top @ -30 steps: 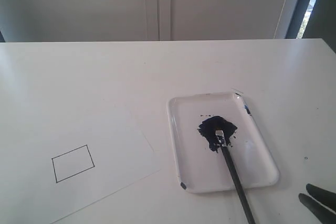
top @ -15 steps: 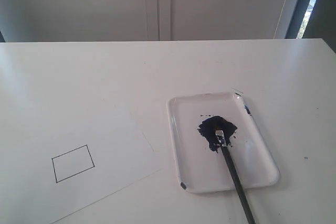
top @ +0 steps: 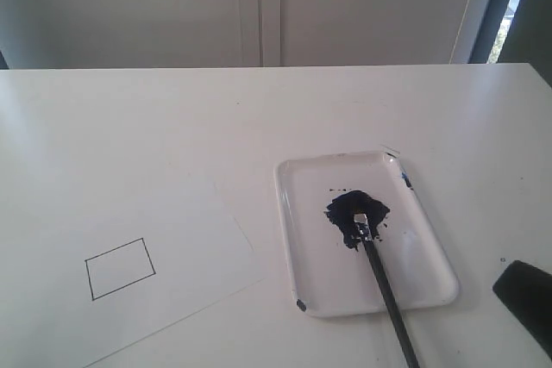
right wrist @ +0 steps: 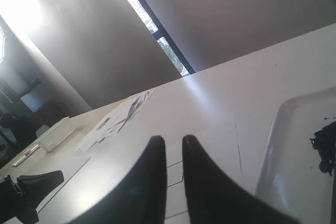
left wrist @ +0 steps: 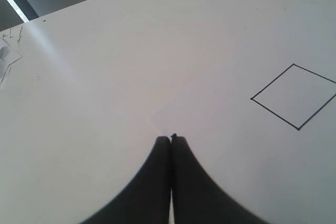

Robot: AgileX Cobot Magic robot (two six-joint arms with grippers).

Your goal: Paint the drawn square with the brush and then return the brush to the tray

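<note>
One glossy, round-cornered white tray lies on the table. The brush slants over its rim, bristles in a blue blot. The thin-lined square sits unpainted on flat paper. Left gripper: pressed together, empty, near the square. Right gripper: narrow gap, empty, near the tray.

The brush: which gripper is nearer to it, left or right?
Right. The right gripper sits beside the tray, near the brush; the left gripper hovers by the drawn square, well away.
</note>
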